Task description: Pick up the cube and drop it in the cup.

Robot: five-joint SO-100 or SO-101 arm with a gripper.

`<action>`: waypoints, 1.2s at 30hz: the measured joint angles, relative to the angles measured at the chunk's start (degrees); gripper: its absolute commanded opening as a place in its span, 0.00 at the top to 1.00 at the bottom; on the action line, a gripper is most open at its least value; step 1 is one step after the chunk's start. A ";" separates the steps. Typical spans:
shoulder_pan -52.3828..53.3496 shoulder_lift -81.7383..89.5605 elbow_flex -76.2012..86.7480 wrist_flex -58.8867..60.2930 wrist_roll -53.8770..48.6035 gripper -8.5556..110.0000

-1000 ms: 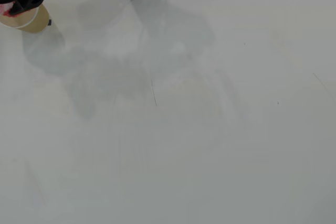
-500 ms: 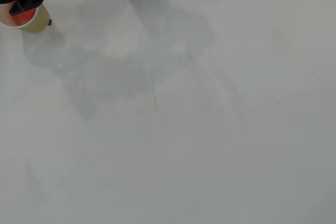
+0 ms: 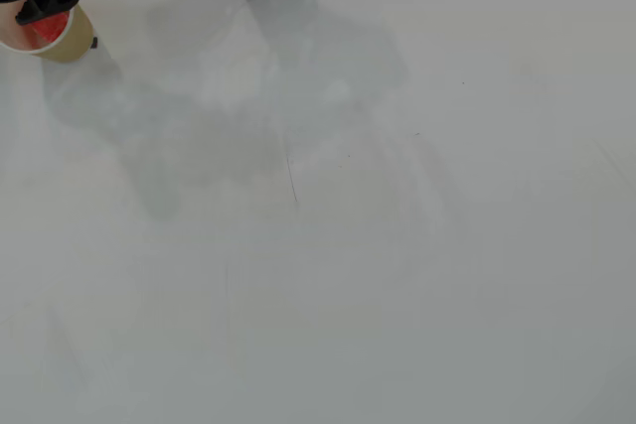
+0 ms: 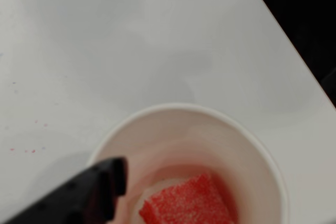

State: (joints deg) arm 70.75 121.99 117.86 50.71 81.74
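Cube [image 4: 188, 204]: lying on the bottom of the cup [image 4: 262, 153]; drop done. Gripper [image 4: 113, 179]: one dark finger over the rim, holding nothing; spread cannot be told. Next: lift clear of the tabletop [image 3: 348, 245].

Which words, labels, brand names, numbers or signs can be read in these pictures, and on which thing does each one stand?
None: no readable text shows in either view.
The cup shows only a plain cream inside and rim; its outer wall is blank tan in the overhead view.
The cube in the cup has a red, whitish-speckled face with no marking.
The gripper finger is plain black.
The table bears only faint scratches and shadows.
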 measured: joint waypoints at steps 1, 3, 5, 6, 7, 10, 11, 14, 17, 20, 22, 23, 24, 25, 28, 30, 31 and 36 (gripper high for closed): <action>0.00 0.00 0.00 0.00 0.00 0.57; 0.00 0.00 0.00 0.00 0.00 0.65; 0.00 0.00 0.00 0.00 0.00 0.73; 0.00 0.00 0.00 0.00 0.00 0.79; -0.09 0.00 0.00 0.00 0.00 0.84; -1.05 0.18 0.00 0.00 0.00 0.87; -1.85 0.44 0.00 0.00 0.00 0.87; -4.92 1.58 0.00 0.00 0.00 0.88; -8.00 3.16 0.00 0.00 0.00 0.88; -10.81 4.75 0.09 0.00 0.00 0.88; -13.27 5.98 0.88 0.00 0.00 0.88; -14.77 6.50 1.41 0.00 0.00 0.88; -16.44 7.03 2.02 0.00 0.00 0.88; -18.28 7.47 2.64 0.00 0.00 0.88; -23.38 8.96 4.39 0.00 0.00 0.89; -26.46 10.02 5.80 -0.44 0.00 0.89; -27.95 10.55 6.50 -0.79 0.00 0.89; -36.12 13.89 10.55 -1.76 0.00 0.89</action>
State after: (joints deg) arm 34.63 135.88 128.41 48.96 81.74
